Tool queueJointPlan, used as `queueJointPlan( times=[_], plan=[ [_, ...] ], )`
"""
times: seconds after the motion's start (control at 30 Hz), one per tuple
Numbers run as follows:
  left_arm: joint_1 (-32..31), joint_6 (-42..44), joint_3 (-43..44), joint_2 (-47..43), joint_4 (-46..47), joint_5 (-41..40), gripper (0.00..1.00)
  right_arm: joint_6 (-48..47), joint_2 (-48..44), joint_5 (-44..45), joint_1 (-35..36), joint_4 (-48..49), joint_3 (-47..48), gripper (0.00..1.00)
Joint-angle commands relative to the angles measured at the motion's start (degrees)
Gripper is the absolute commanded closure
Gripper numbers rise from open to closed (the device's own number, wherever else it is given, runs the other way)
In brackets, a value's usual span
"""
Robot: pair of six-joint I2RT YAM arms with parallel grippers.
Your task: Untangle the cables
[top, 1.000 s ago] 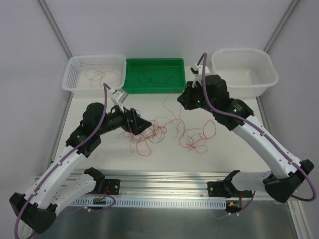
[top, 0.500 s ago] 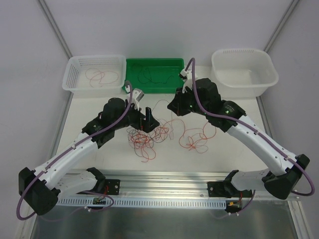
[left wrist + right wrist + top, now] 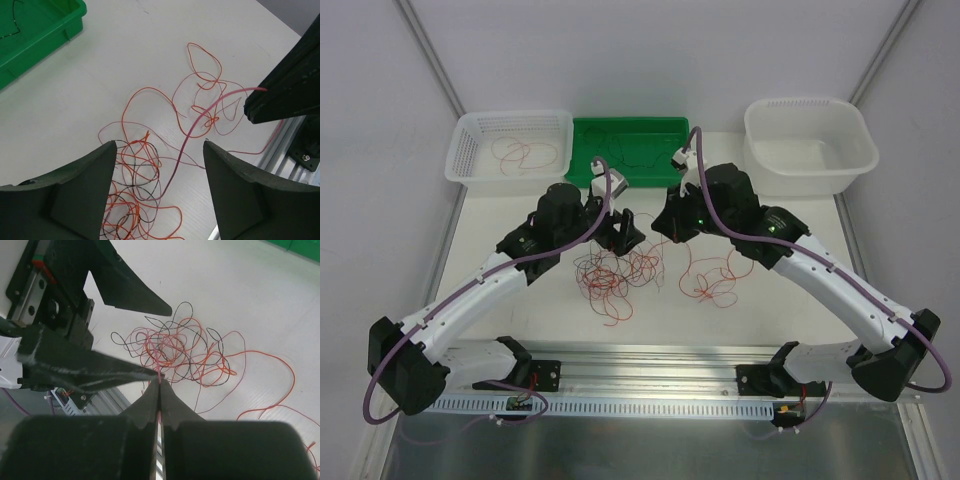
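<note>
From above, the cables (image 3: 615,272) lie in a tangle on the table (image 3: 770,310), at 6 o'clock from the left claw (image 3: 620,232). A looser bunch (image 3: 715,278) lies at 3 o'clock of the tangle, near the right claw (image 3: 665,222). In the left wrist view the left claw (image 3: 159,150) stands wide open, gripping nothing. One pink-red cable (image 3: 192,127) rises toward 2 o'clock. In the right wrist view the right claw (image 3: 159,382) is closed on this pink-red cable, with the tangle at 12 o'clock from it
</note>
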Motion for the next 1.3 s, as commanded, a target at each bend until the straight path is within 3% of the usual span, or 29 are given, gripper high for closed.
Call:
queueJointPlan(
  times=[0.0,0.03,0.07,0.13,0.17,0.2,0.3,0.33,0.43,0.53,0.9,1.27],
  plan=[
    [-0.38,2.87,3.59,1.75,3.35,2.51,0.32,-1.2,-2.5,-1.53,0.48,1.39,-0.43,0.99],
    [-0.47,2.69,3.77,2.1,3.44,3.3,0.41,-1.2,-2.59,-1.18,0.48,1.39,-0.7,0.99],
    [-0.38,2.51,4.03,2.46,3.53,3.48,0.73,-1.2,-2.59,-0.48,0.39,1.3,-1.13,0.99],
    [-0.38,2.34,4.39,2.46,3.53,2.09,0.97,-1.46,-2.94,0.67,0.48,0.86,-1.66,0.94],
    [-0.38,2.33,4.56,2.11,3.53,1.38,1.0,-1.72,-3.2,1.98,0.48,0.42,-2.27,0.92],
    [-0.3,2.33,5.0,1.85,3.44,0.33,1.0,-1.9,-3.64,2.77,0.48,0.07,-2.71,0.89],
    [0.14,1.81,7.36,1.49,2.74,-3.98,1.0,-2.52,-5.05,6.02,0.48,-1.51,-4.55,0.63],
    [0.58,1.37,8.42,1.58,2.21,-4.86,1.0,-2.61,-6.36,6.64,0.39,-1.86,-5.0,0.49],
    [4.0,-1.53,14.92,3.07,-2.61,-6.54,1.0,-3.31,-10.13,6.82,0.48,-3.97,-7.63,0.29],
    [8.13,-4.25,22.65,5.7,-6.22,-6.28,1.0,-3.22,-13.83,7.26,0.57,-5.29,-11.05,0.17],
    [24.39,-7.69,50.87,18.18,-10.53,-7.06,1.0,-4.19,-27.89,15.96,0.57,-11.88,-21.43,0.01],
    [40.65,-13.22,76.17,36.55,-10.62,-9.25,1.0,-0.94,-31.68,20.79,0.57,-14.08,-26.98,0.0]
  ],
)
